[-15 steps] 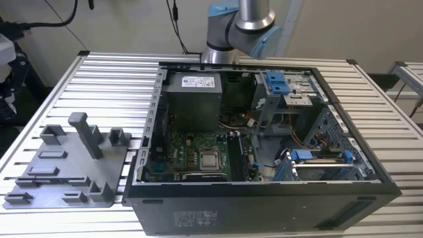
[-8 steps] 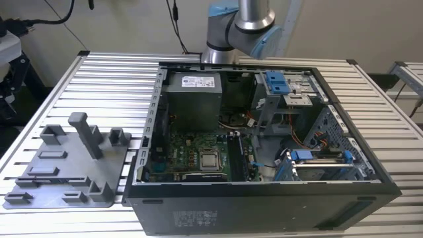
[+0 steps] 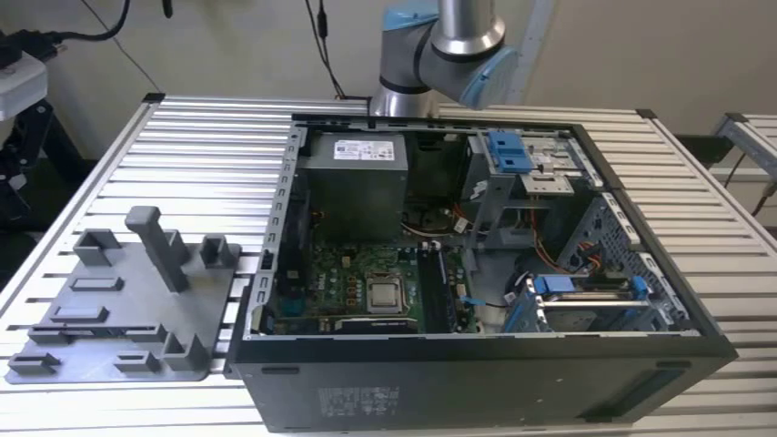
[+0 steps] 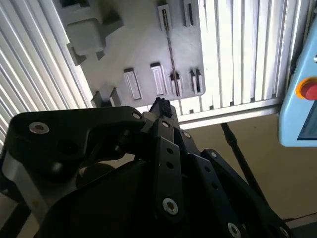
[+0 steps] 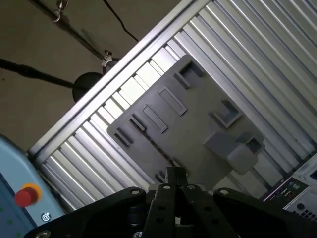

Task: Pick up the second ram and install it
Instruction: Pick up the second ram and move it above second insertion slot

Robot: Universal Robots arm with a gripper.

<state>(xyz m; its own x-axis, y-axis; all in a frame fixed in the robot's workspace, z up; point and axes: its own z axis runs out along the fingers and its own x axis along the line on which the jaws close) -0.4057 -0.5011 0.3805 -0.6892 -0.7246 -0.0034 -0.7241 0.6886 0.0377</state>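
The claw (image 5: 176,173), tips seemingly pressed together and empty, hangs well above the grey holder plate (image 4: 138,39) where the second ram (image 4: 171,52) stands on edge in a slot; pickup judged not yet begun, requiring spread tips set astride the strip.

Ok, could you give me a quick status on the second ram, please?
End effector shut, empty, above the holder plate. Ram on edge in a plate slot. Nothing between them.
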